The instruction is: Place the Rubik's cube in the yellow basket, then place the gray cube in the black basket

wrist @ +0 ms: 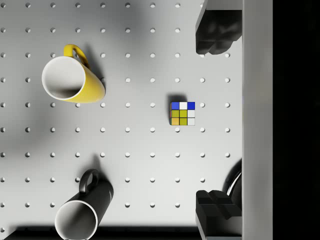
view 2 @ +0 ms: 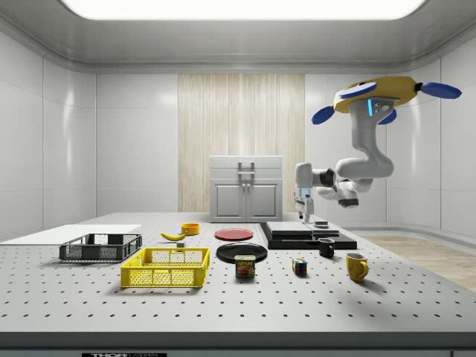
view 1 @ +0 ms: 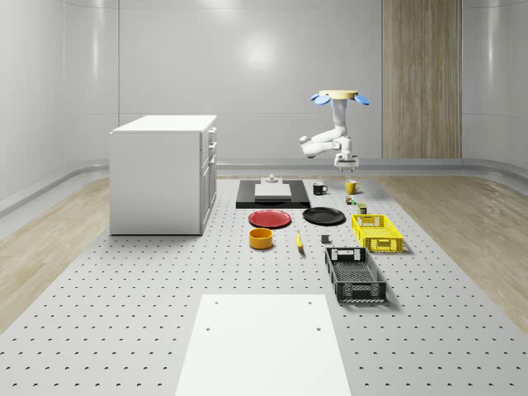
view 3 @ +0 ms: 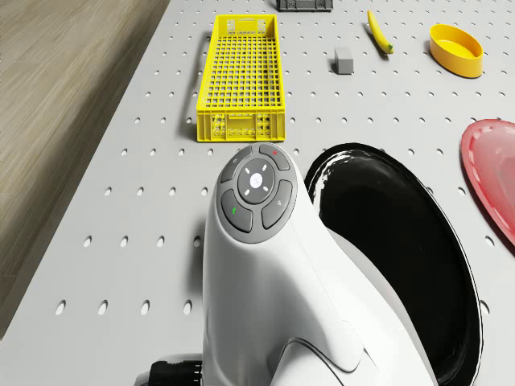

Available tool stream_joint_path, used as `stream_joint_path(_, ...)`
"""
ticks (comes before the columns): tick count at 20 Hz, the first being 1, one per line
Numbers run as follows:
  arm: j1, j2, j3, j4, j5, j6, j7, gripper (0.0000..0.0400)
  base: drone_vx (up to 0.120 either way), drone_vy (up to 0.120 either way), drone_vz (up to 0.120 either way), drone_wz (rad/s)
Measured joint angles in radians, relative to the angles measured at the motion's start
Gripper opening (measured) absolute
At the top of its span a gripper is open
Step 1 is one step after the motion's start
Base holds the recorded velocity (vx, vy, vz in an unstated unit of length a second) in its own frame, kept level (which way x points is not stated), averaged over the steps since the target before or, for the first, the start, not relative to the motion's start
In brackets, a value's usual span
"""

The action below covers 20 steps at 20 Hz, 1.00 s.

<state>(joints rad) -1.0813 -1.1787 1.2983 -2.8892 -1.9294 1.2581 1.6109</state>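
Gripper (wrist: 218, 125) spread wide, hovering high above the Rubik's cube (wrist: 182, 113); descending off-centre could clip the yellow mug (wrist: 70, 80) beside it

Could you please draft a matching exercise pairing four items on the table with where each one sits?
Things:
1. Rubik's cube
2. gray cube
3. banana
4. gripper

Places:
A. between the yellow bowl and the gray cube
B. on the table between the mugs and the black plate
C. in the air above the Rubik's cube
D. beside the yellow basket

Pairs: 1-B, 2-D, 3-A, 4-C
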Motion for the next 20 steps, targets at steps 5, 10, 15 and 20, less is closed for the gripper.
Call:
stream_joint_path(5,-0.008,-0.024,0.007,0.002,0.012,0.022,0.007,0.04,0.0,0.04,-0.12,0.0)
stream_joint_path(10,-0.015,-0.047,0.014,0.003,0.024,0.043,0.014,0.04,0.0,0.0,-0.12,0.0)
stream_joint_path(15,-0.022,-0.069,0.02,0.005,0.035,0.063,0.02,0.04,0.0,0.0,-0.12,0.0)
stream_joint_path(20,-0.028,-0.089,0.025,0.006,0.045,0.082,0.026,0.04,0.0,0.0,-0.12,0.0)
